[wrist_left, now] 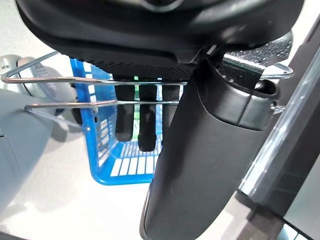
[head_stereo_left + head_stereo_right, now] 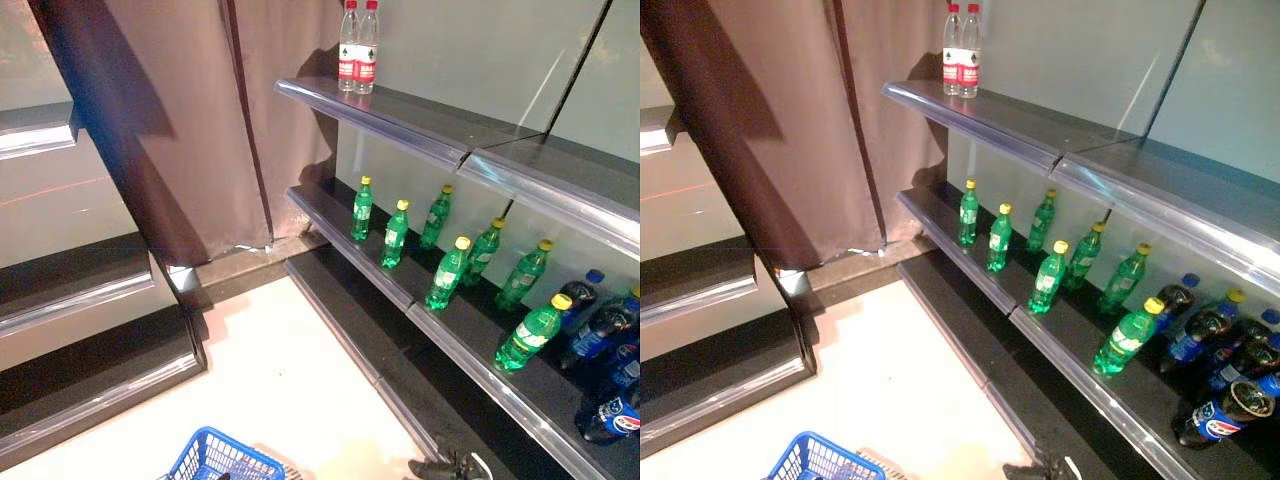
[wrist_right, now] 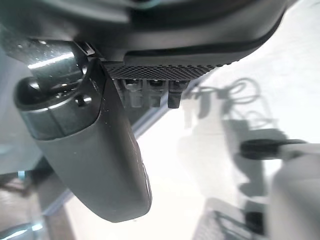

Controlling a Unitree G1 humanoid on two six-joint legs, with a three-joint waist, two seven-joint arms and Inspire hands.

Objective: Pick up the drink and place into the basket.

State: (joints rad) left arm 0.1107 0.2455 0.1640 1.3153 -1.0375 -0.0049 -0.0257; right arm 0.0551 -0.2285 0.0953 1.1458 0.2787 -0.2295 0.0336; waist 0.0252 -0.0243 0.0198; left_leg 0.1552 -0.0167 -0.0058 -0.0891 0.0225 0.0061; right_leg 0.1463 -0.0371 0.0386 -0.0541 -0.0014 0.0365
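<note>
One drink has been picked already, to judge by how things lie: the other green bottles (image 2: 447, 272) all stand on the middle shelf (image 2: 470, 340), in a loose double row from its left end toward the right, with dark cola bottles (image 2: 598, 330) crowded at the right end and two water bottles (image 2: 358, 46) upright at the left end of the top shelf (image 2: 400, 118). The blue basket (image 2: 222, 458) shows only as a corner at the bottom edge of the eye views, low over the pale floor (image 2: 290, 380) and well apart from the shelves. The left wrist view shows why it hangs there: the left hand (image 1: 145, 107) has its fingers (image 1: 123, 117) curled down over the basket's wire handles (image 1: 70, 80), so this hand carries the basket, whose blue mesh hangs just below. The right hand (image 3: 100, 150) holds nothing; its thumb stands out straight and its fingers (image 3: 150, 90) show only as short stubs past the palm, seemingly relaxed rather than curled, with bare floor beyond them. The whole job therefore looks done: reaching to the middle shelf, closing on one bottle, bringing it down and dropping it in the basket. The basket's inside is cut off in the eye views and largely blocked by the left hand in its wrist view, but a green bottle shows in it. The dark shape above the floor at the bottom edge is my right hand's fingers.
</note>
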